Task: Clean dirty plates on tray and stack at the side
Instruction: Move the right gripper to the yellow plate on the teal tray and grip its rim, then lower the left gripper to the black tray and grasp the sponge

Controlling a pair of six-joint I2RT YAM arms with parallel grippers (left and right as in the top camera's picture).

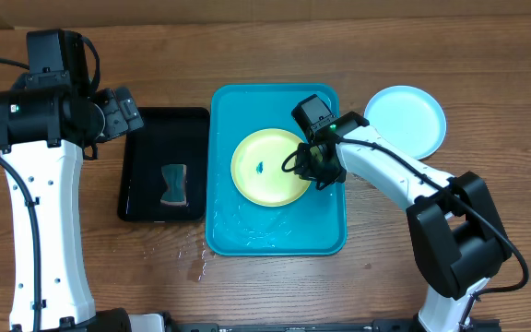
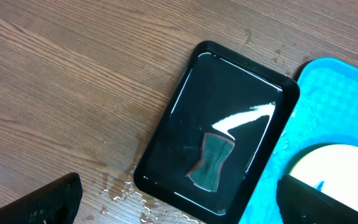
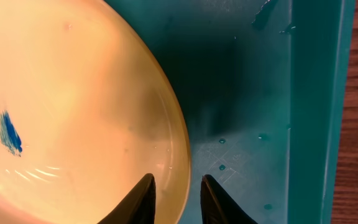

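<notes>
**Rim at 3 o'clock: right gripper straddling yellow plate**

Its jaws are standing narrowly parted; whether they are biting yet, I cannot tell. The plate is lying in the turquoise tray, stretching toward 9 o'clock. Beyond, at 2 o'clock, the blue plate is sitting; the left gripper, spread wide, is hovering farthest off.

Seen from overhead, the right claw hides its fingertips under its own wrist at the 3 o'clock rim of the yellow-green plate. In the right wrist view the plate runs off at 9 and 6 o'clock, and a pinch on the rim cannot be told. In the left wrist view the tray is cut at 3 o'clock, and the left claw shows only two dark corners.
</notes>
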